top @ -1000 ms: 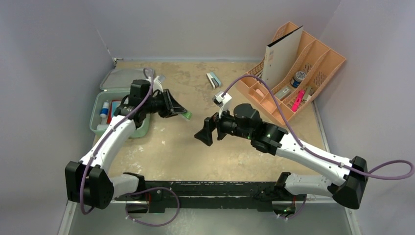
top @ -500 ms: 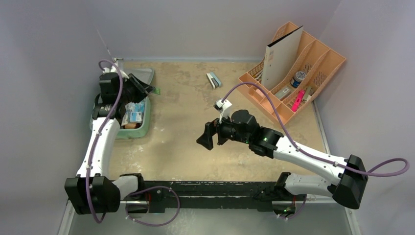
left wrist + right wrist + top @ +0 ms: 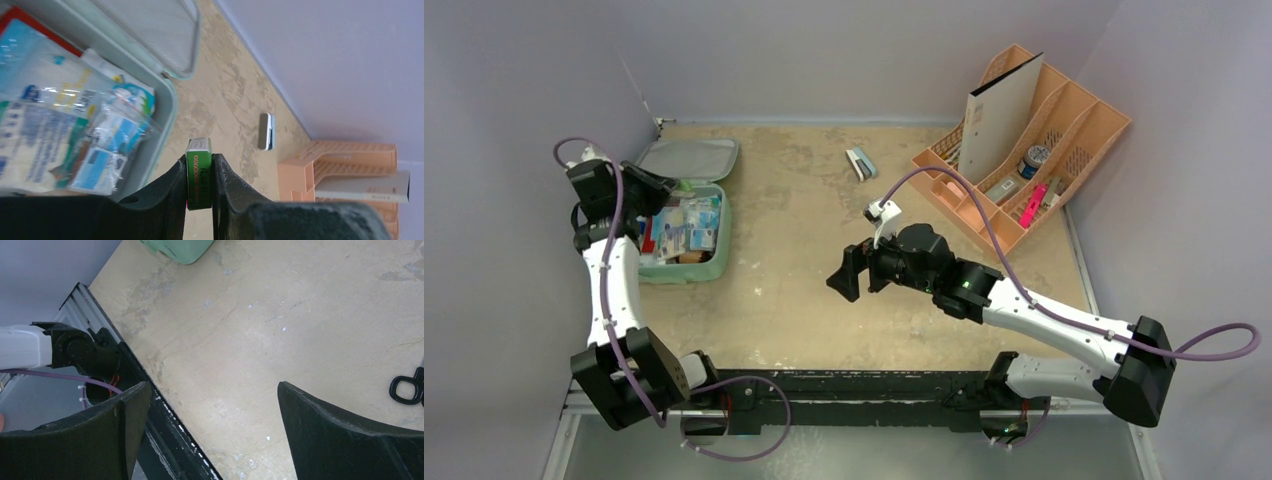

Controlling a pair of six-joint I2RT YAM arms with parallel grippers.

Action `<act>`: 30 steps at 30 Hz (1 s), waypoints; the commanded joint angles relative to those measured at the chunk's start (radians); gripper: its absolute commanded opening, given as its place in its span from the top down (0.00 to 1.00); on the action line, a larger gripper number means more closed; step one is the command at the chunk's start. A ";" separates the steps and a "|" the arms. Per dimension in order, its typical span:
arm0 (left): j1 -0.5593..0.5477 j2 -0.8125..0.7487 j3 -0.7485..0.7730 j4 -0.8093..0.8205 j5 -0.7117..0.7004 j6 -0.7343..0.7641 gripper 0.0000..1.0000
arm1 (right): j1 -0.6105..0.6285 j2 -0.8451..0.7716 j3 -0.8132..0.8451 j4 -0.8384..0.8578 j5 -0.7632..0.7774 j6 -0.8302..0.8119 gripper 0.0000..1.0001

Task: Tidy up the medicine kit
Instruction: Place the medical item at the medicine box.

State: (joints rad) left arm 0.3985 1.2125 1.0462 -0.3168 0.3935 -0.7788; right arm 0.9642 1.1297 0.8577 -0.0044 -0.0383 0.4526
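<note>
The mint-green medicine kit [image 3: 716, 262] lies open at the table's left, its lid [image 3: 686, 158] folded back. It holds several packets and a bottle. In the left wrist view the kit's rim [image 3: 170, 107] and its packets fill the left side. My left gripper [image 3: 656, 193] hovers over the kit's left part, shut on a small green box [image 3: 199, 175] held upright between the fingers [image 3: 199, 157]. My right gripper [image 3: 844, 272] is open and empty above the table's middle, its jaws wide apart [image 3: 215, 415]. The kit's near corner [image 3: 180, 250] shows in the right wrist view.
A peach-orange desk organizer [image 3: 1024, 150] with a white binder stands at the back right, also in the left wrist view [image 3: 340, 165]. A small white-and-blue item [image 3: 860, 163] lies at the back middle. A black scissors handle [image 3: 407, 387] shows at the right.
My left arm swung left and back with the green box, from the table's middle to over the kit's left side, uncovering the kit's contents. My right gripper shifted slightly and stays open.
</note>
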 commanded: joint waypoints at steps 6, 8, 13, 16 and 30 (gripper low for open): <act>0.174 -0.025 -0.045 0.020 -0.092 -0.017 0.81 | 0.003 -0.024 -0.007 0.036 0.033 0.003 0.01; 0.181 -0.020 -0.062 0.035 -0.137 -0.013 0.81 | 0.004 -0.038 -0.008 0.025 0.048 -0.004 0.01; 0.198 0.046 -0.048 0.031 -0.164 0.000 0.83 | 0.004 -0.065 -0.034 0.052 0.041 -0.003 0.01; 0.199 0.052 -0.080 0.083 -0.222 0.006 0.83 | 0.004 -0.057 -0.032 0.051 0.040 0.004 0.01; 0.212 0.105 -0.147 0.229 -0.392 0.113 0.84 | 0.003 -0.027 0.010 0.028 -0.012 0.023 0.01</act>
State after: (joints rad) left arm 0.6018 1.2938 0.9176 -0.2073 0.0566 -0.7284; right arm 0.9642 1.0878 0.8295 0.0067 -0.0299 0.4721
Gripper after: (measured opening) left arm 0.170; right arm 0.987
